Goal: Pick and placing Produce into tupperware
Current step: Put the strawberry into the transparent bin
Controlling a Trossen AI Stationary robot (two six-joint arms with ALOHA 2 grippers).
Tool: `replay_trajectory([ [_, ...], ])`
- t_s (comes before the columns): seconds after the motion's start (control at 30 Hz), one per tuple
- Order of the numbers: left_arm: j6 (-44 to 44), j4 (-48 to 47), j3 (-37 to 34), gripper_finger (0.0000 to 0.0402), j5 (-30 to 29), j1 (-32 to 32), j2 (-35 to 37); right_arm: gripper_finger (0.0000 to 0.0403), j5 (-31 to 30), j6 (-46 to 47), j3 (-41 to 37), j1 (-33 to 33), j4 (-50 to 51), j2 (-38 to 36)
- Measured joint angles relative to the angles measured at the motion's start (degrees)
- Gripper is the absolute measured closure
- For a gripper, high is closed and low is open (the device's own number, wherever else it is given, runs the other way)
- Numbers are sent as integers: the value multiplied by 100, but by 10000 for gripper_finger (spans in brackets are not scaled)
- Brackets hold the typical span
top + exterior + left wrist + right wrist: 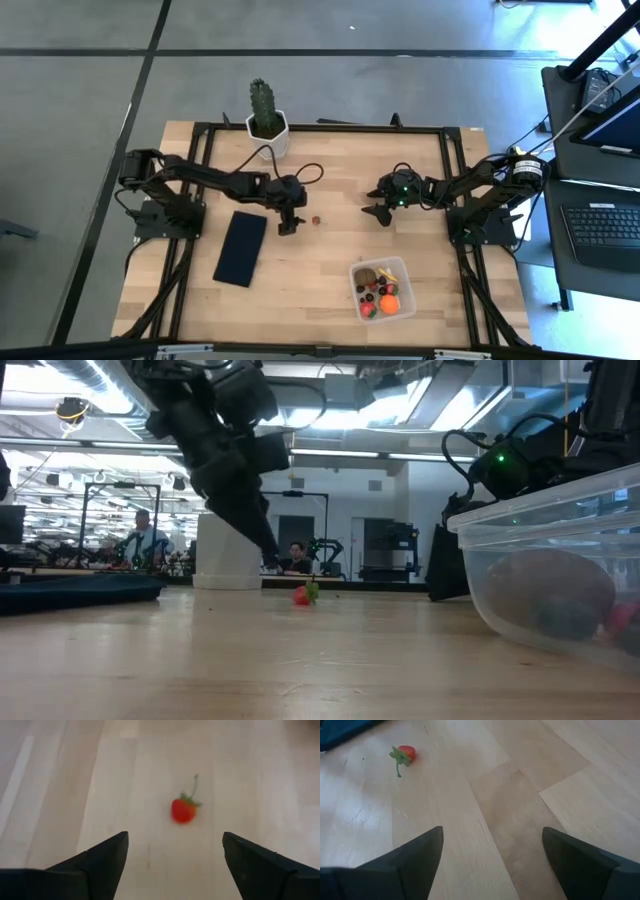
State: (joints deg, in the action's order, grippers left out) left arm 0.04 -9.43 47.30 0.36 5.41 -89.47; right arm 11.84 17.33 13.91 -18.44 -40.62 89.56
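Red and green-stemmed, a small strawberry lies loose on the wooden table near its middle, well apart from the clear tub of produce at the near right. The left gripper hangs just left of it with fingers apart and empty. The right gripper, also spread and empty, waits to its right. Judged so, this is the pick step: the left gripper must straddle the berry, close, and carry it to the tub.

A potted cactus and a navy mat.
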Motion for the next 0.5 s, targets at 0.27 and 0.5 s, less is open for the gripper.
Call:
replay_trajectory([
  [0.27,8,701,1,95,9,-209,-34,63,-7,-134,0,-2,-10,0],
  [0.5,200,1564,1,103,31,-317,-591,63,-17,-254,2,-2,-21,0],
])
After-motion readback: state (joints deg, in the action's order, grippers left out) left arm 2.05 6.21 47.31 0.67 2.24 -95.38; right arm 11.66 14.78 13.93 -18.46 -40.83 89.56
